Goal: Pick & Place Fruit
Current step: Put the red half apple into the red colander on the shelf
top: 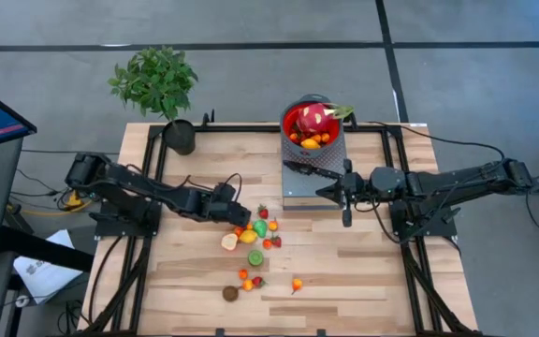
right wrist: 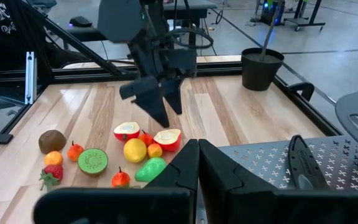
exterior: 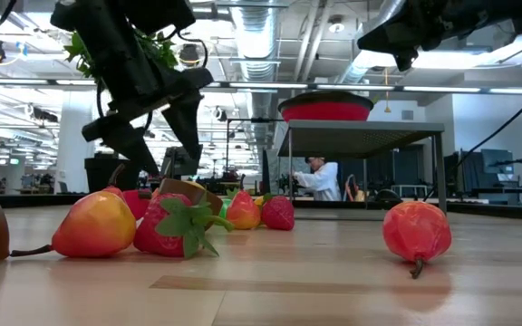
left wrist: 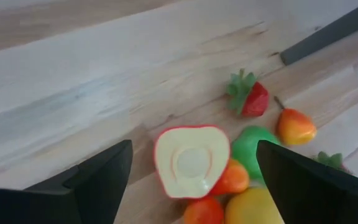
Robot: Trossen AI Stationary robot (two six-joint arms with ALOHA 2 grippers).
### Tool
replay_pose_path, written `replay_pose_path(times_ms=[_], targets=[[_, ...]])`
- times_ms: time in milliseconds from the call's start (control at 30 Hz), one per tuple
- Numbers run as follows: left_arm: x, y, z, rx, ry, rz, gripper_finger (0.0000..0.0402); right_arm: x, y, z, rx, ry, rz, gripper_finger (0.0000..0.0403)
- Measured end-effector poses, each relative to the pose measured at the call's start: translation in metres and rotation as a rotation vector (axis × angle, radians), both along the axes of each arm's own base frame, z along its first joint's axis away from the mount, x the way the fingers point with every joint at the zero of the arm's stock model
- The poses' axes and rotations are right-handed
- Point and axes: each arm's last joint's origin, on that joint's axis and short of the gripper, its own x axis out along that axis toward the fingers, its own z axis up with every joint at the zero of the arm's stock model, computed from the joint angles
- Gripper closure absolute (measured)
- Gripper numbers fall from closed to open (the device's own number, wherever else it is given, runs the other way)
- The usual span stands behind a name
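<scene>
Small toy fruits lie in a loose cluster (top: 254,239) on the wooden table. Among them are a half apple (left wrist: 191,160) with its pale cut face up, a strawberry (left wrist: 250,98), a green fruit (left wrist: 253,146) and a yellow lemon (right wrist: 135,150). My left gripper (left wrist: 191,186) hangs open just above the half apple, slanting down, one finger on either side of it and touching nothing. My right gripper (right wrist: 197,163) is shut and empty, held level above the grey platform. The pink-red dragon fruit (top: 313,118) sits in the red bowl (top: 289,118).
The bowl stands on a perforated grey platform (top: 298,194), and a black-handled knife (top: 313,170) lies on that platform too. A potted plant (top: 180,137) stands at the far left corner. A brown fruit (top: 230,293) and a few others lie nearer the front edge.
</scene>
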Motion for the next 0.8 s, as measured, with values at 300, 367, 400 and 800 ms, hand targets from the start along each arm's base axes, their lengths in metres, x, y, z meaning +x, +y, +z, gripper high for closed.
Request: replay_pose_path(times_ms=[300,367,400,800], targets=[[0.013,-0.003,-0.021,-0.055,0.008,-0.001,0.0065,0.000,0.000,-0.001,-0.001,0.013,0.000,0.0400],[0.013,-0.004,-0.022,-0.059,0.012,-0.003,0.0065,0.000,0.000,-0.001,-0.001,0.016,0.000,0.0400],[0.013,-0.004,-0.021,-0.061,0.005,-0.003,0.0065,0.000,0.000,-0.001,-0.001,0.016,0.000,0.0400],[0.016,-0.004,-0.035,-0.045,0.049,0.000,0.0065,0.000,0.000,-0.001,-0.001,0.016,0.000,0.0400]])
